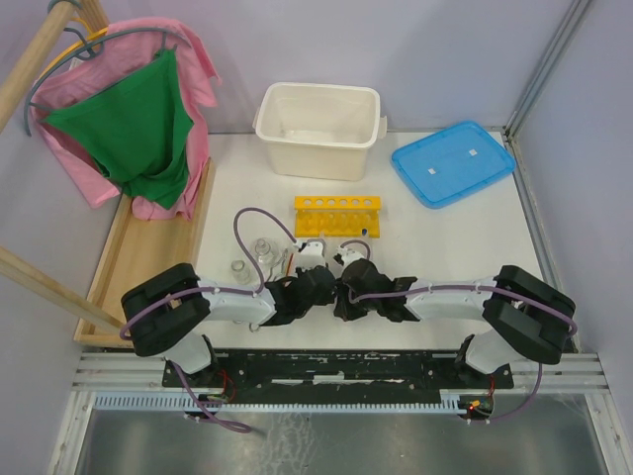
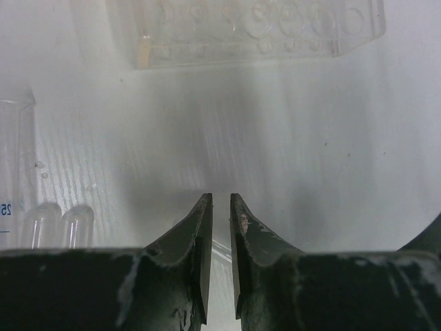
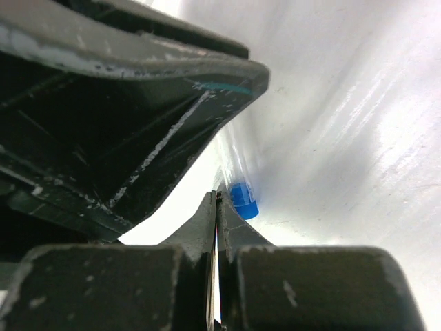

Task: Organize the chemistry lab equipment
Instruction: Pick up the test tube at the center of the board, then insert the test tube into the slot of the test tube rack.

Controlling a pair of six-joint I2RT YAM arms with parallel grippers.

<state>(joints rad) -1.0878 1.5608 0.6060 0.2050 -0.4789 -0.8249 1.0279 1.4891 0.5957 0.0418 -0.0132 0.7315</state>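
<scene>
The yellow test-tube rack lies in mid table; it shows pale at the top of the left wrist view. Two small glass flasks stand left of the grippers. My left gripper points at the rack with its jaws a narrow gap apart and grips nothing. Two clear tubes lie to its left. My right gripper is close beside it, shut, with nothing between its jaws. A blue-capped tube lies just beyond its tip. Metal tongs lie partly under my left arm.
A white tub stands at the back. A blue lid lies at the back right. A wooden stand with pink and green cloth fills the left side. The left gripper's body crowds the right wrist view.
</scene>
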